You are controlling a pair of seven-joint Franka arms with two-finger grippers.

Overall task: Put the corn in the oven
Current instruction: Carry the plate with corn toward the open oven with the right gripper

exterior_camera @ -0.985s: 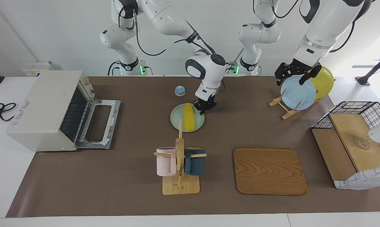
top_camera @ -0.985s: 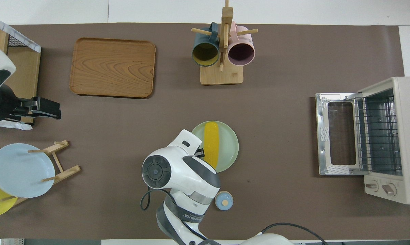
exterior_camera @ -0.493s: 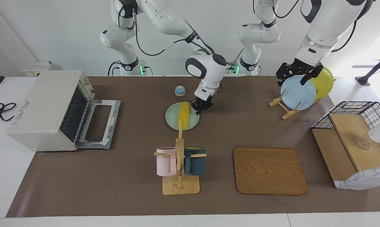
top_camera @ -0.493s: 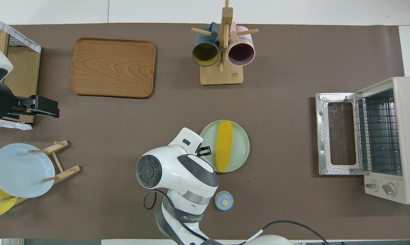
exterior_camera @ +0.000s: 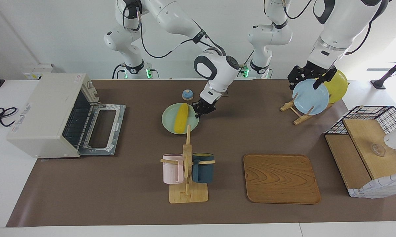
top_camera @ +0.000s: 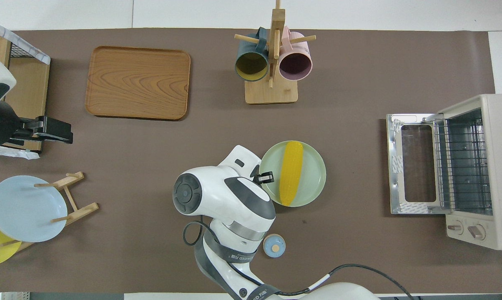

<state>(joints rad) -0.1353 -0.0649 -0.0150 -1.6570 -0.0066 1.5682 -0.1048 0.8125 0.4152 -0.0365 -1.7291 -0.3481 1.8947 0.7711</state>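
While the corn (exterior_camera: 180, 118) lies lengthwise on a pale green plate (exterior_camera: 169, 125) near the middle of the desk (exterior_camera: 119, 197), the right hand (exterior_camera: 199, 110) sits low at the plate's rim on the side toward the left arm's end, fingers pressed together and apparently pinching that rim; contact itself cannot be confirmed. Oven (exterior_camera: 50, 115): off-white, at the right arm's end of the desk, glass door dropped flat, wire rack exposed, well apart from the plate. Left hand (exterior_camera: 311, 77): raised between the wooden plate rack and the wooden tray, fingers spread, holding nothing; this arm waits. Other items: a small blue bell (exterior_camera: 187, 94) nearer the robots than the green plate; a mug stand (exterior_camera: 187, 174) with pink and dark blue mugs, farther from the robots; a wooden tray (exterior_camera: 281, 178); a wire-and-wood basket shelf (exterior_camera: 369, 148). Step in hand, as judged: bringing plate and corn toward the oven by the rim. Risks: the cob is loose and rounded, so a jerk or tilt could roll it off the plate; an edge pinch could slip and let the plate swing; the plate could catch the lip of the open door.
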